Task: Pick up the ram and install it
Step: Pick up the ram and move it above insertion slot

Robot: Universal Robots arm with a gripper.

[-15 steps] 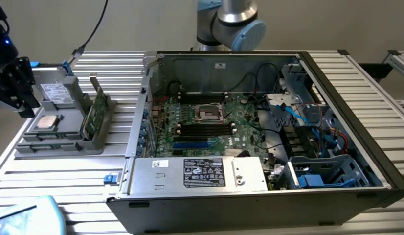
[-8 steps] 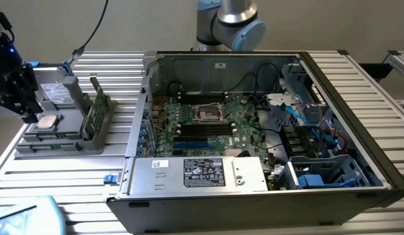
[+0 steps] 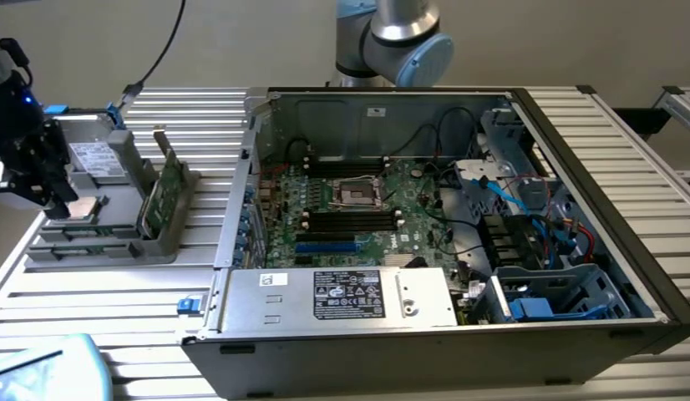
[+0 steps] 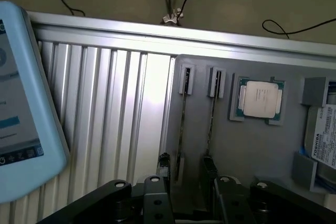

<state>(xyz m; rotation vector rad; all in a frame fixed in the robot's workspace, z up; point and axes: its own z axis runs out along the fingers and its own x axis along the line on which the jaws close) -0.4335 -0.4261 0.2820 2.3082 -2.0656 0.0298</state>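
Observation:
Two ram sticks stand on edge in a grey holder tray (image 3: 100, 238) at the exterior view's left, outside the computer case; the nearer ram (image 3: 164, 185) is a thin green board. In the wrist view both sticks appear edge-on as thin lines, one ram (image 4: 183, 124) running toward the gap between my fingers and the other ram (image 4: 211, 119) toward one finger. My gripper (image 3: 50, 199) (image 4: 186, 169) hangs above the tray, open and holding nothing. The motherboard's black memory slots (image 3: 347, 221) lie inside the open case.
A silver processor chip (image 4: 261, 99) (image 3: 84, 209) and a hard drive (image 4: 323, 135) sit in the same tray. A light-blue tablet (image 4: 21, 103) lies on the slatted table. The open computer case (image 3: 612, 209) holds cables, a power supply (image 3: 339, 296) and blue drive brackets.

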